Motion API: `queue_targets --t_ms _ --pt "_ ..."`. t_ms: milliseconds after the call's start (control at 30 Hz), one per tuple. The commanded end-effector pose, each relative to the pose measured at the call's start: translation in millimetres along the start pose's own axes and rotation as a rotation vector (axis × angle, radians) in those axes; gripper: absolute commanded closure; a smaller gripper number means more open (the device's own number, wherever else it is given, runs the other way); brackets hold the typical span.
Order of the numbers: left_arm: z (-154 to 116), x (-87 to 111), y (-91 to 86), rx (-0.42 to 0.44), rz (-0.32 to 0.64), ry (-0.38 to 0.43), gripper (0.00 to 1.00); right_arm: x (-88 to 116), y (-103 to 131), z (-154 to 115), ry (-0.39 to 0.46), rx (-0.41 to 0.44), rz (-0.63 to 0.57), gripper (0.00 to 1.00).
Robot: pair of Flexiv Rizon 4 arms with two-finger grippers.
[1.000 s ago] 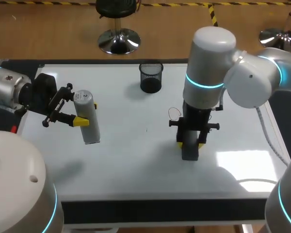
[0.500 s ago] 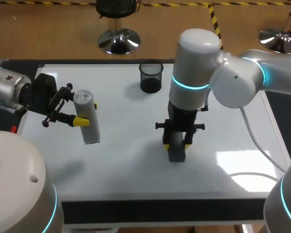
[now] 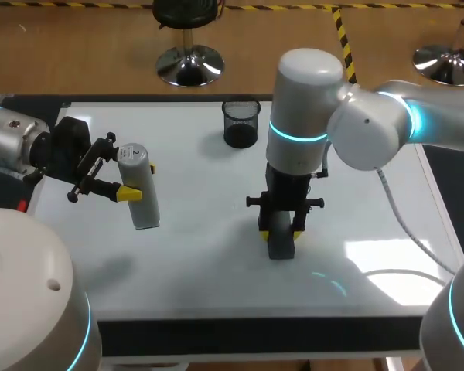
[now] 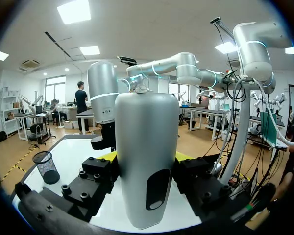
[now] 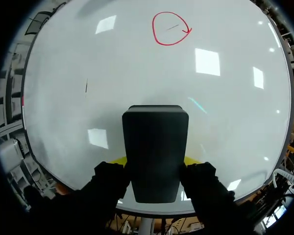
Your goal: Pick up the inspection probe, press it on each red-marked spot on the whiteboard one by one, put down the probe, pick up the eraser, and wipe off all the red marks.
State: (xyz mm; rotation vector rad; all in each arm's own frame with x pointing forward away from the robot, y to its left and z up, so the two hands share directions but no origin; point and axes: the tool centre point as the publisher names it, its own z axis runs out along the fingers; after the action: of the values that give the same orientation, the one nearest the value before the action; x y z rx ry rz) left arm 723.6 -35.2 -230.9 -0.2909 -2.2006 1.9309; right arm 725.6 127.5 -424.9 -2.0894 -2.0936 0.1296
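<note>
The grey cylindrical inspection probe (image 3: 140,186) hangs above the left part of the whiteboard (image 3: 193,259), and my left gripper (image 3: 127,175) is shut on it. In the left wrist view the probe (image 4: 147,147) stands upright between the fingers. My right gripper (image 3: 281,232) is shut on the dark eraser (image 3: 281,245), whose face is down on the board near the middle. In the right wrist view the eraser (image 5: 155,147) sits between the fingers, with a red circle mark (image 5: 171,28) well ahead of it. In the head view my right arm hides that circle.
A black mesh cup (image 3: 241,124) stands at the back of the board, to the left of my right arm. A tiny dark stroke (image 3: 233,207) lies on the board left of the eraser. The mesh cup (image 4: 45,166) also shows beside the probe in the left wrist view.
My right arm has slid the eraser leftward across the board, and the arm now hides the spot where the red circle showed in the head view. The left arm and the probe have not moved.
</note>
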Motion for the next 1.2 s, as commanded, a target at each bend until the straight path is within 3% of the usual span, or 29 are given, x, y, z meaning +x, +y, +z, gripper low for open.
queue_targets --t_ms 33,500,833,1200 --pt "0 0.9 -1.3 0.0 0.002 -0.002 1.0 -20 1 5 0.007 -0.005 0.015 1.0" --pt "0 0.9 -1.3 0.0 0.002 -0.002 1.0 -77 -1 -5 -0.015 0.008 0.06 1.0" --pt "0 0.9 -1.3 0.0 0.002 -0.002 1.0 -119 -4 -25 0.022 0.007 0.049 1.0" --pt "0 0.9 -1.3 0.0 0.002 -0.002 1.0 -152 -6 -49 0.037 -0.015 0.024 1.0"
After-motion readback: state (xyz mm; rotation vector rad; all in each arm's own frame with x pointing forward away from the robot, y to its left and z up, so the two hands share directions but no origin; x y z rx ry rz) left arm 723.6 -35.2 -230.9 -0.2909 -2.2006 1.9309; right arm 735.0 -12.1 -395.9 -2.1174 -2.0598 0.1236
